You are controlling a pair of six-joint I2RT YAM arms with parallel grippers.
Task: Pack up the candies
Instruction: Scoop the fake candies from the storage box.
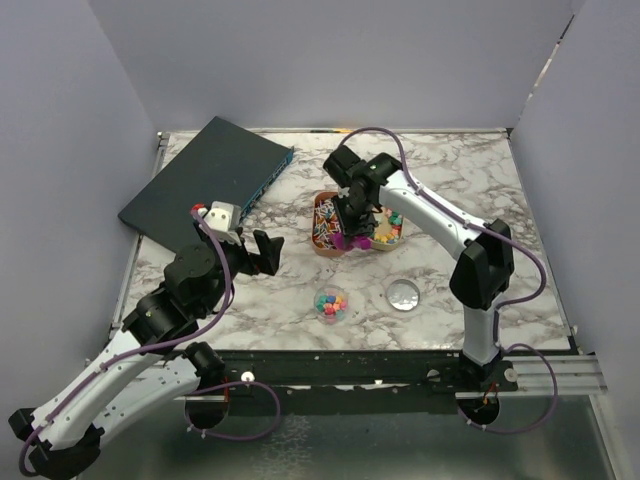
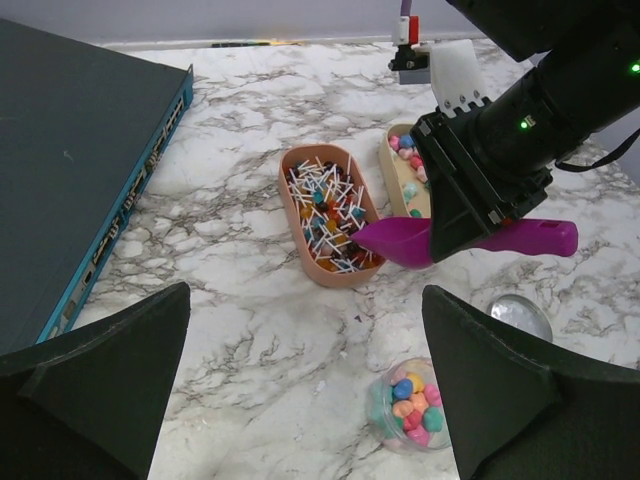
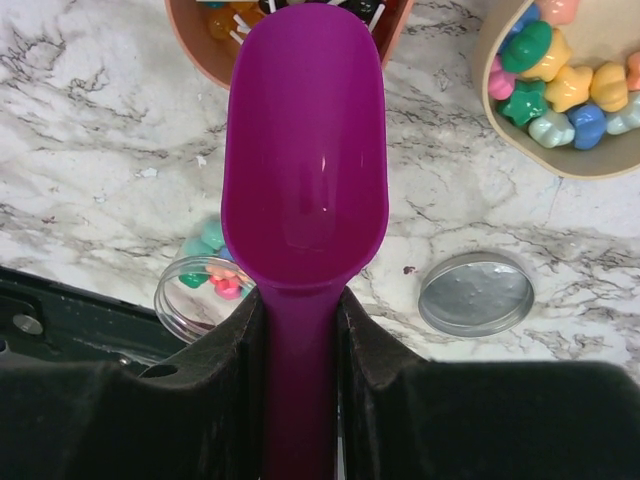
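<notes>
My right gripper (image 3: pixel 300 320) is shut on the handle of a purple scoop (image 3: pixel 305 150), whose bowl is empty. The scoop's (image 1: pixel 350 241) tip hangs over the near end of an orange tray (image 2: pixel 290 190) of lollipops on white sticks (image 2: pixel 328 215). Beside it, a beige tray (image 3: pixel 560 165) holds bright coloured candies (image 3: pixel 545 70). A small clear jar (image 2: pixel 407 405) partly filled with coloured candies stands near the front, its metal lid (image 3: pixel 476 293) lying to the right. My left gripper (image 2: pixel 305 310) hovers open over bare table left of the jar, holding nothing.
A dark flat box with a blue edge (image 1: pixel 210 180) lies at the back left, partly over the table edge. Grey walls close in the table on three sides. Bare marble (image 1: pixel 460 170) shows at the back right.
</notes>
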